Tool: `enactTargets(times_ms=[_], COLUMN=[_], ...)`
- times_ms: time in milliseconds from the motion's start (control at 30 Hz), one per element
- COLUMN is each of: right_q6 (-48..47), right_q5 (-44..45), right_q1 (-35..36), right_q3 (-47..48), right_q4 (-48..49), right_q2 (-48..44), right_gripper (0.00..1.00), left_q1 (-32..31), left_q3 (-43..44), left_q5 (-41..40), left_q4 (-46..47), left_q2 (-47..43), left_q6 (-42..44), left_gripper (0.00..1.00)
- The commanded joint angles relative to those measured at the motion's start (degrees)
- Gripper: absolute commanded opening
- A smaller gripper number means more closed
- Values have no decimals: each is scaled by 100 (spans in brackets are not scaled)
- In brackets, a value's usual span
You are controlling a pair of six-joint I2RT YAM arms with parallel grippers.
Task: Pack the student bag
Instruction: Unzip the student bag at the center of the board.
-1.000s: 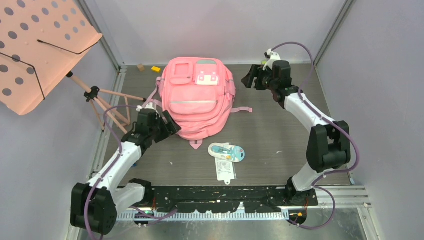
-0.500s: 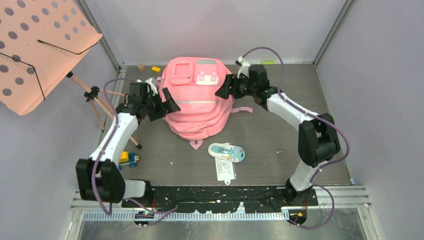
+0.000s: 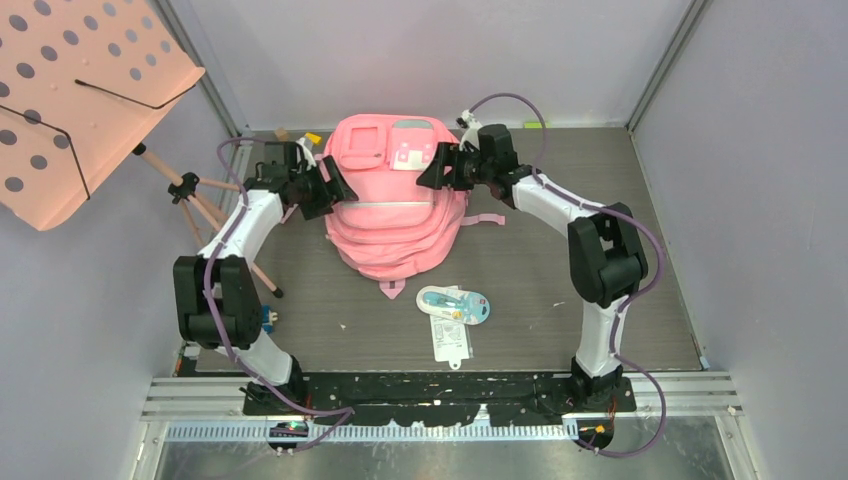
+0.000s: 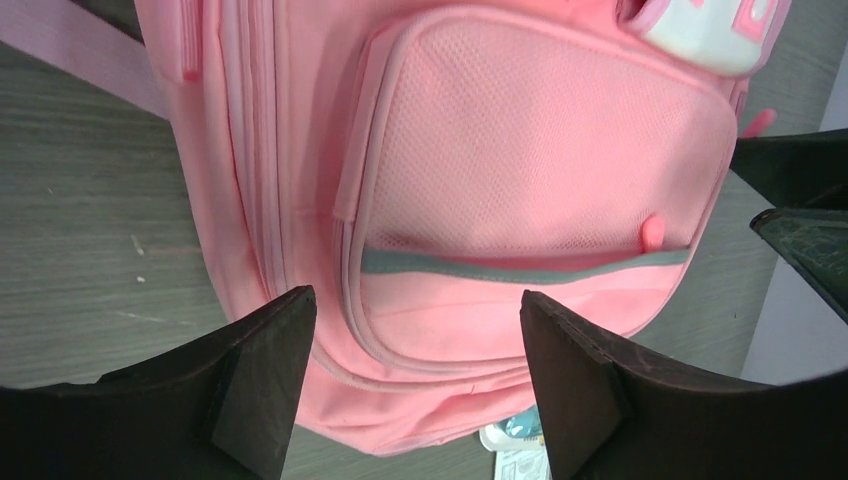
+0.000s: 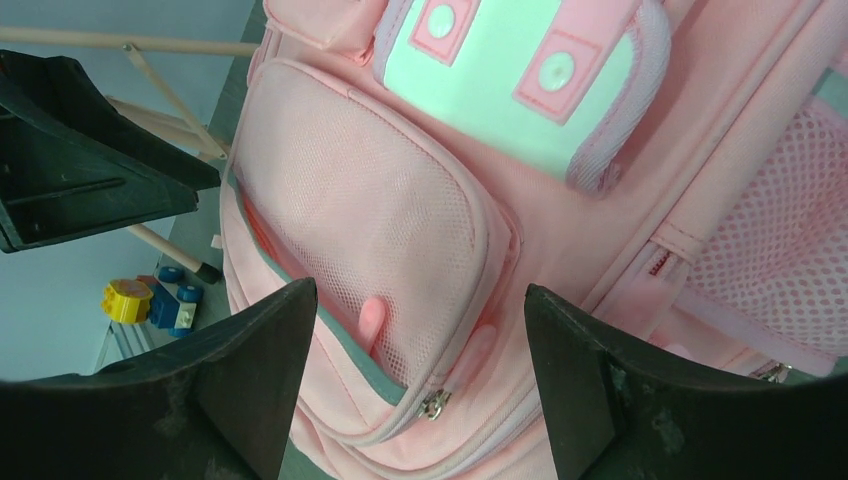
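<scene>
Top external: student bag [image 3: 395, 205] lying at far middle of table [image 3: 560, 250], pockets up. Left gripper [image 3: 330, 190] at bag's left side, right gripper [image 3: 432, 170] at its right side, both spread wide, gripping nothing.
Left wrist: mesh pocket [image 4: 540, 140] and grey strip [image 4: 520, 262] below parted jaws.
Right wrist: white patch [image 5: 510, 70] beyond parted jaws.

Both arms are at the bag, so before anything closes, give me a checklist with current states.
1. The left gripper open and empty: ok.
2. The right gripper open and empty: ok.
3. Grippers apart from each other, on opposite sides of the student bag: ok.
4. Bag opened for packing: not ok, no opening shows.
5. Front mesh pocket's zipper pull in the right wrist view: ok.
6. The packaged item lying on the table, apart from the bag: ok.
</scene>
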Motion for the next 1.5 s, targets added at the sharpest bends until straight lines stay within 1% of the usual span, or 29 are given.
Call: enactTargets(times_ms=[0,167,333,500,633,867,933,1000,1067,1167,1333,1367,1467], right_q6=[167,12,24,68,89,123,137,108,21,-220,-848,-1067,-1737], right_q5=[-3,-123,-133,-412,-278,-197,-212,-331,-522,-502,287,467,647], right_q1=[32,148,223,246,251,249,251,251,251,254,254,252,259], right_q3=[422,641,313,30,-283,-622,-735,-841,-928,-1106,-1234,-1250,-1341], right_q4=[158,-254,-226,-213,-51,-48,-94,-351,-566,-718,-972,-937,-652], right_q2=[131,312,181,69,-334,-900,-1064,-1211,-1324,-1571,-1823,-1834,-1837], right_gripper=[82,81,81,75,73,69,69,68,67,65,65,65,65], left_q1=[31,31,33,22,22,22,22,22,22,24,22,22,27], left_q3=[404,526,487,476,455,455,455,449,420,429,476,471,467], left_q5=[-299,-337,-230,-117,-160,-170,-163,-141,-137,-161,-138,-137,-153], left_q4=[-17,-118,-46,-65,-68,-128,-150,-171,-172,-188,-235,-235,-235], left_q2=[141,352,435,537,500,504,474,433,385,381,434,425,428], left_q6=[194,277,267,234,234,225,232,247,250,276,288,292,316], left_gripper=[77,76,71,67,70,70,69,69,70,70,70,70,71])
